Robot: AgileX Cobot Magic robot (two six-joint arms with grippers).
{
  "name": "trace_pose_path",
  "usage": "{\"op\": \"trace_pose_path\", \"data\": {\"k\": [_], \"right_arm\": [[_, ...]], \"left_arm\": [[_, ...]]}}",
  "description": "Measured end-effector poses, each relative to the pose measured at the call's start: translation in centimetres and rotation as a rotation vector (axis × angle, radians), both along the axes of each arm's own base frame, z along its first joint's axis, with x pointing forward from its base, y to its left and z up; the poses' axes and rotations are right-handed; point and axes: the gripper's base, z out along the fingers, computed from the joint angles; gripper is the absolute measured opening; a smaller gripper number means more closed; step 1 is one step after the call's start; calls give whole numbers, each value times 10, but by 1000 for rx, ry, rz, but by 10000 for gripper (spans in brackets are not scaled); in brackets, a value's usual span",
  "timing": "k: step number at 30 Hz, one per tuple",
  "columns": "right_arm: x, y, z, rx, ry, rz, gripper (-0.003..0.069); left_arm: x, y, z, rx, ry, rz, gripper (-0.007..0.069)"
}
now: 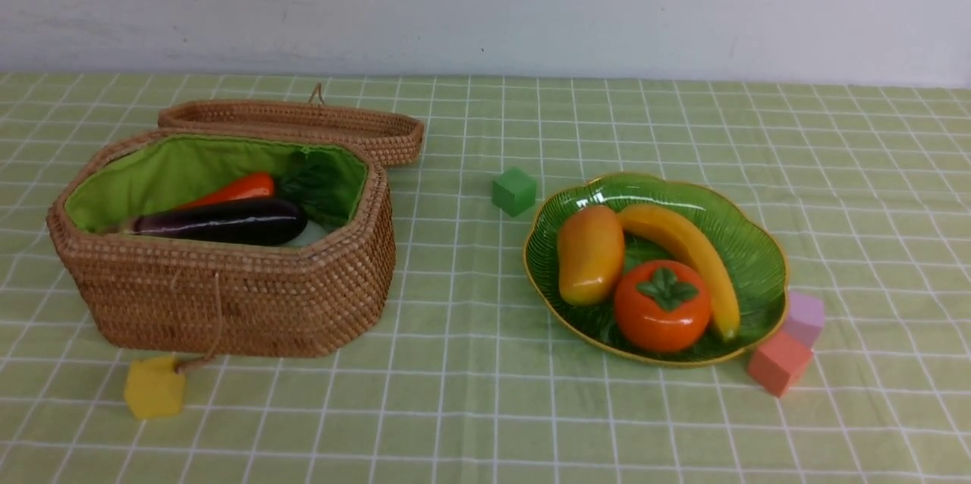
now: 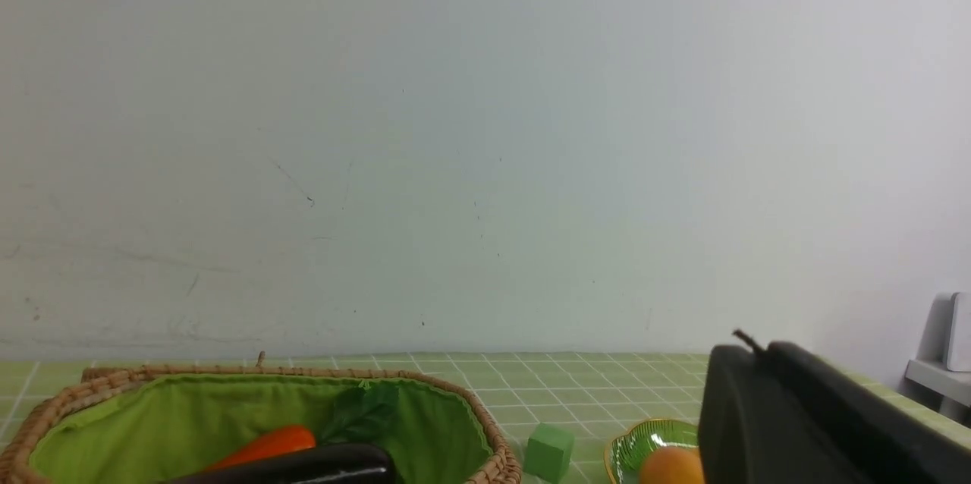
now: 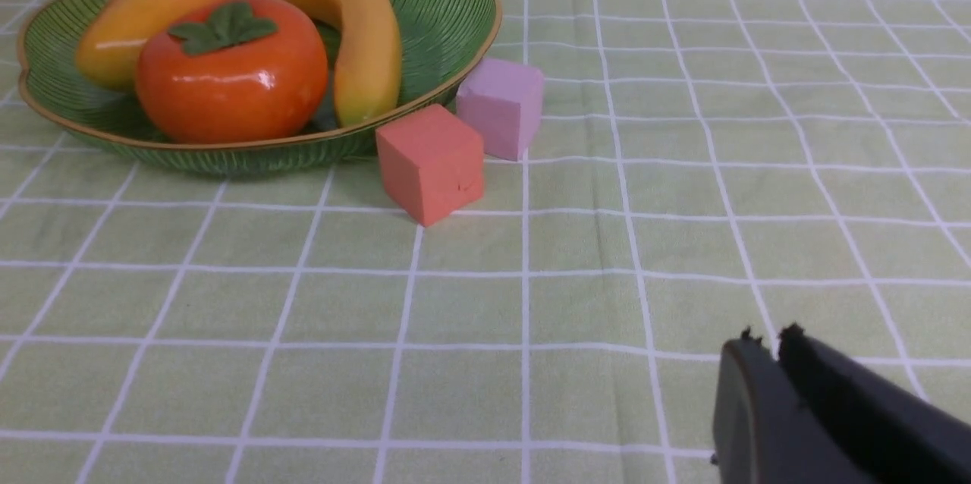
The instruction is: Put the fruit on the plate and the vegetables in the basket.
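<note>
The green plate [image 1: 758, 256] holds a mango [image 1: 590, 253], a banana [image 1: 694, 249] and a persimmon [image 1: 662, 306]. The wicker basket [image 1: 227, 302] on the left holds a purple eggplant [image 1: 227, 222], a carrot and green leaves [image 1: 318, 184]. Neither arm shows in the front view. My left gripper [image 2: 758, 351] is shut and empty, raised, looking over the basket [image 2: 45, 412] and plate [image 2: 645, 442]. My right gripper [image 3: 766, 340] is shut with nothing in it, low over the cloth, apart from the plate [image 3: 455, 29].
Foam cubes lie about: green [image 1: 514, 191] left of the plate, pink [image 1: 804, 319] and red [image 1: 779, 363] touching its front right rim, yellow [image 1: 154, 388] in front of the basket. The basket's lid [image 1: 303, 124] lies open behind it. A wall stands at the back.
</note>
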Motion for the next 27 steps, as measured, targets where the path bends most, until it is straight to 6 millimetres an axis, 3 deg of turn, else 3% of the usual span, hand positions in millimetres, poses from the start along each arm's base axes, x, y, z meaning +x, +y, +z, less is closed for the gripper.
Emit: {"op": "trace_pose_path", "data": {"k": [15,21,23,27], "right_arm": [[0,0,0,0,0,0,74],[0,0,0,0,0,0,78],[0,0,0,0,0,0,80],[0,0,0,0,0,0,85]], "left_arm": [[0,1,0,1,-4,17,18],[1,3,1,94,-35,89,-13],[1,3,-2,111,-4,114,-13],[7,6,-31,107,216,196,-13]]}}
